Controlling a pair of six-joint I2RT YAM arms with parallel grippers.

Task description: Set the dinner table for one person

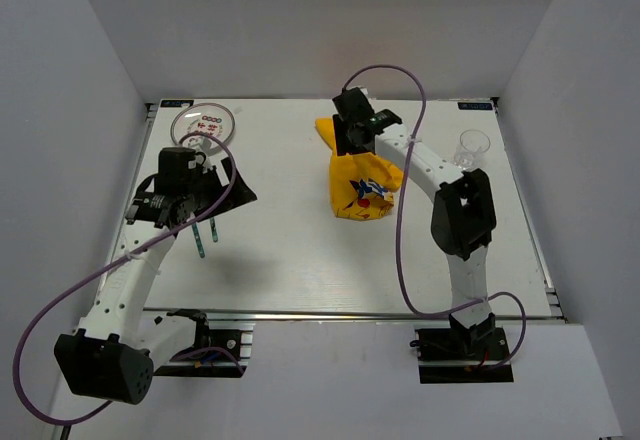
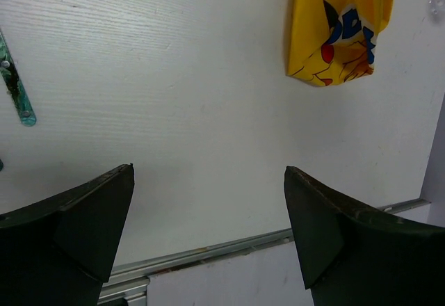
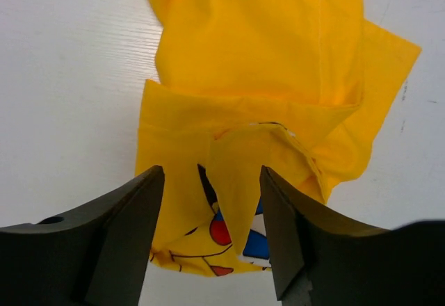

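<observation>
The white dinner table [image 1: 300,260] carries a crumpled yellow cartoon-printed placemat [image 1: 362,185] near its middle. My right gripper [image 1: 350,142] hangs over the placemat's far end. In the right wrist view it [image 3: 212,174] is open, with a raised fold of the placemat [image 3: 243,181] between its fingers, which do not press it. My left gripper [image 1: 190,195] is raised over the table's left side. In the left wrist view it [image 2: 208,174] is open and empty above bare table [image 2: 195,111], and the placemat [image 2: 337,31] shows at the upper right.
A clear patterned plate [image 1: 203,123] sits at the far left. A clear glass [image 1: 473,148] stands at the far right. Two teal utensils [image 1: 202,238] lie near my left gripper, one in the left wrist view [image 2: 17,90]. The metal rail [image 2: 208,254] edges the front.
</observation>
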